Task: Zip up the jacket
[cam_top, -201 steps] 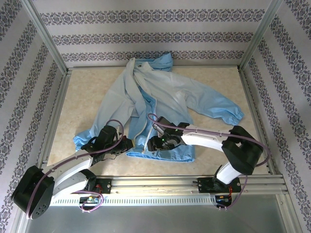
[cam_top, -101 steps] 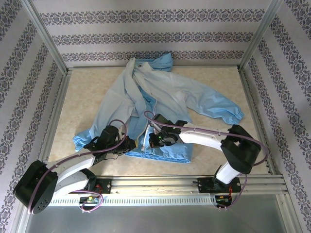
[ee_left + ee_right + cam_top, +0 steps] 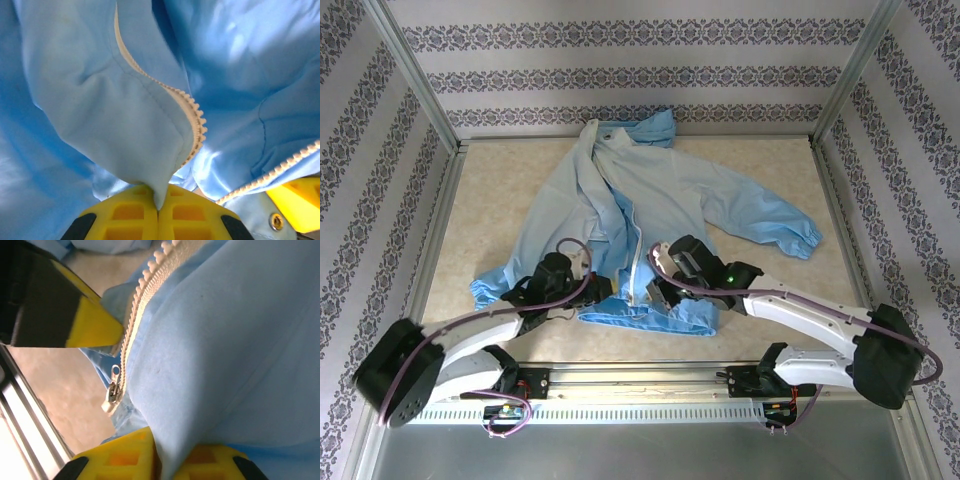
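Likely best to treat the jacket (image 3: 655, 195) as limp, light, slippery cloth. Lies spread from the table's (image 3: 490, 220) far edge down to its near edge. Pinched at the hem (image 3: 655, 318) by left gripper (image 3: 158, 212) and right gripper (image 3: 170, 460), both clamped on fabric. Worth taking by the zipper slider (image 3: 113, 392). Mottled beige top; patterned walls (image 3: 620, 45) around.

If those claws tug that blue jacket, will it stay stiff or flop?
Probably floppy: the jacket lies wrinkled and bunches into folds where the left gripper pinches it. Likely light, since the fabric looks thin. Its sheen suggests it may slide easily.
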